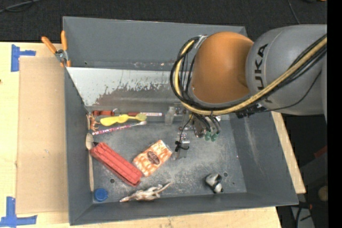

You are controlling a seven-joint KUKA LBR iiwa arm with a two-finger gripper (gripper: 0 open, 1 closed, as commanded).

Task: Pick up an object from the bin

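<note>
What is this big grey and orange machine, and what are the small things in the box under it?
It is a robot arm, grey with an orange cover, reaching in from the right. The one camera looks down from above, slightly from the side. At the arm's end, the gripper hangs low near the middle of a grey metal bin. Closest to it lies an orange and white packet. Further left in the picture are a red bar and a yellow spoon; a blue cap sits in the lower left corner. I cannot tell whether the gripper holds anything.
</note>
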